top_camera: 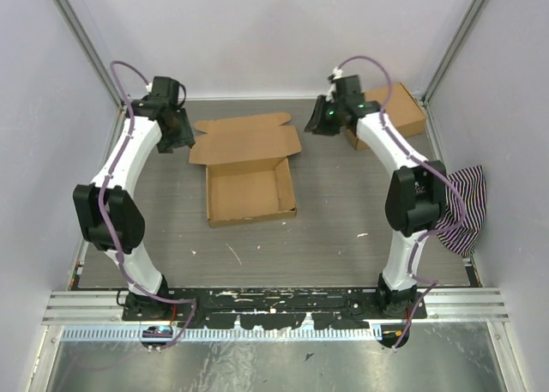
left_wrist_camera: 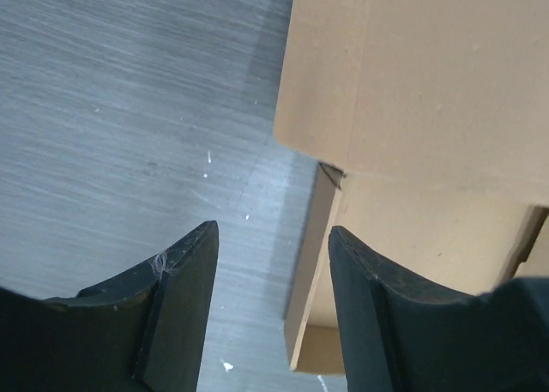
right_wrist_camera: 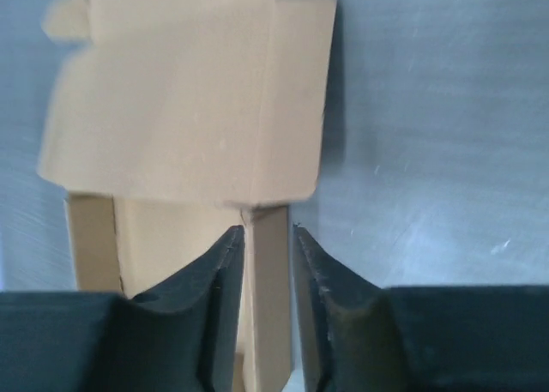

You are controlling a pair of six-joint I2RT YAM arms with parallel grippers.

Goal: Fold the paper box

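The paper box (top_camera: 250,173) sits mid-tabletop (top_camera: 343,238), tray walls raised, lid open toward the far side. Our left jaws gape beside its far-left corner; our right jaws, narrowly parted, hold nothing. Next, we judge: swing the lid nearward and tuck its tabs.

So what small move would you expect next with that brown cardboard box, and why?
The plain brown cardboard mailer box has its tray walls standing, but its lid lies open behind. So probably the open left gripper, beside the lid's left edge, closes on that edge to swing it forward.
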